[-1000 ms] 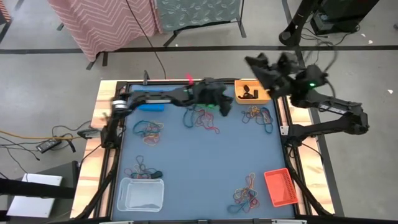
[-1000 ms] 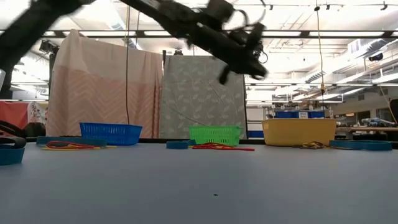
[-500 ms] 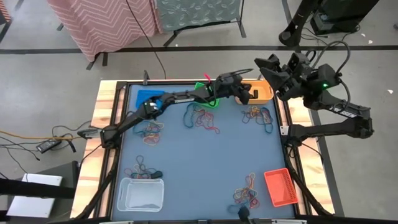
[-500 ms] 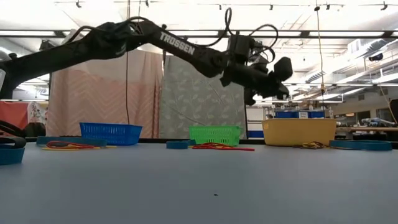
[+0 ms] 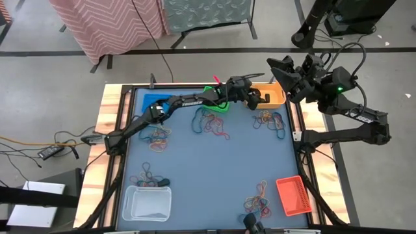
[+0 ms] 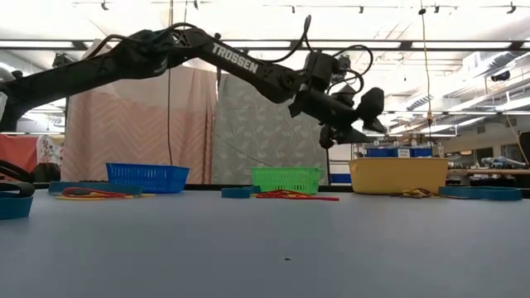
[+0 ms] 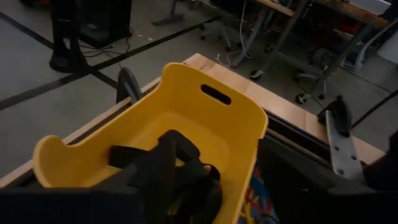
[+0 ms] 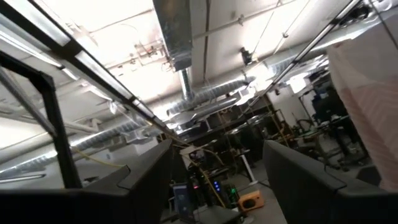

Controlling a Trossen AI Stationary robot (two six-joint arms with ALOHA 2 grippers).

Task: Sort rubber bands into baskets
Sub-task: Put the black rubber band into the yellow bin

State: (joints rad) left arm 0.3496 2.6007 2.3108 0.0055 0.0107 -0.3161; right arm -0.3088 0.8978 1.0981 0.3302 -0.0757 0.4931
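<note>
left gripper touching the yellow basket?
Apart. The low view shows the left gripper hanging in the air, clear of the yellow basket rim.

One word can be read — "TROSSEN", in white capitals along the left arm point(image 6: 236, 60) in the low view; the same white lettering shows on that arm from above — too small to read.

We see a robotics laboratory in an industrial hall. Exposed ceiling ducts point(image 8: 180, 68) and strip lights point(image 6: 273, 45) run overhead, and the floor is bare concrete point(image 5: 52, 71) marked with dark lines. Fabric-draped screens point(image 6: 137, 124) stand behind a wood-framed table point(image 5: 104, 110) with a blue top, and wheeled benches point(image 7: 298, 37) and loose cables point(image 5: 39, 146) surround it.
</note>
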